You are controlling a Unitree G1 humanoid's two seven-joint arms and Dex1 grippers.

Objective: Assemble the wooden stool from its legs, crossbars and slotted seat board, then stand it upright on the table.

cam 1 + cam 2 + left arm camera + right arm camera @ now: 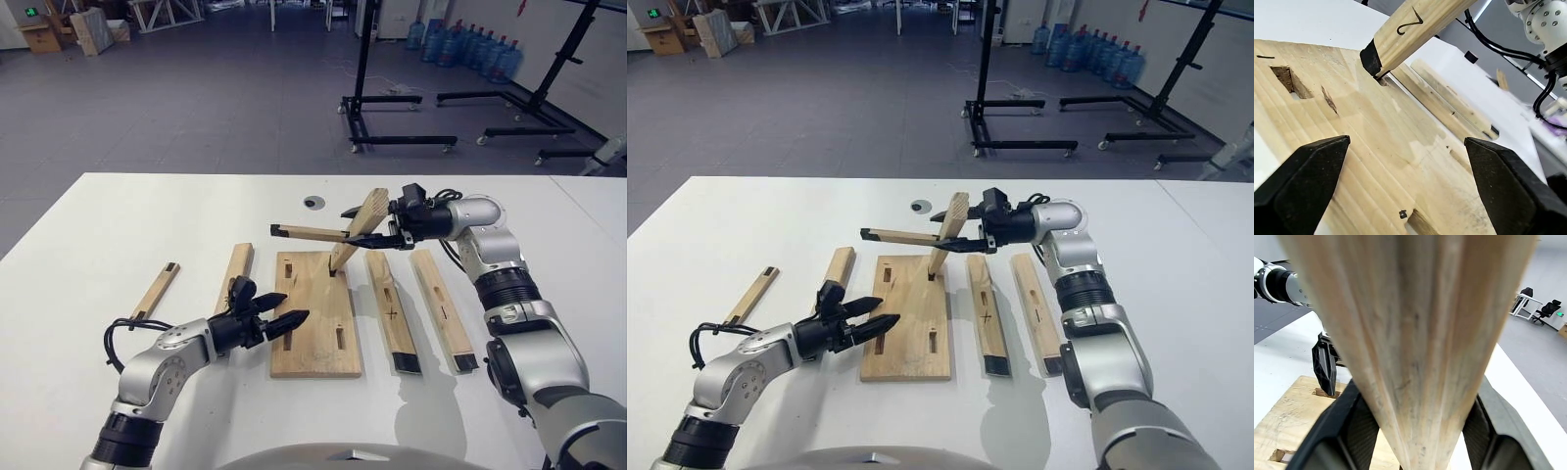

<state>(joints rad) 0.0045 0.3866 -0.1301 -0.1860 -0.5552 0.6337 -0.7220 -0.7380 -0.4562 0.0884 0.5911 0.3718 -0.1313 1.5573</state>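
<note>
I see raw pale wood with rough open grain on the seat board [1376,147]. The leg [372,204] is the same bare wood, tip matt black. Left end effector [294,307] and right end effector [353,227]: matt black plastic. Table [118,225] smooth white, matt.

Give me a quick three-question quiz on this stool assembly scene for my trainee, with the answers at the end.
1. True or false: the left gripper is open and holds nothing.
2. The black-tipped lower end of the leg in the right gripper is: A, at a slot in the seat board; B, up in the air, clear of everything; C, in the left gripper.
3. How many loose wooden pieces lie flat on the table to the right of the seat board?
Key: 1 true; 2 A; 3 two.
</note>
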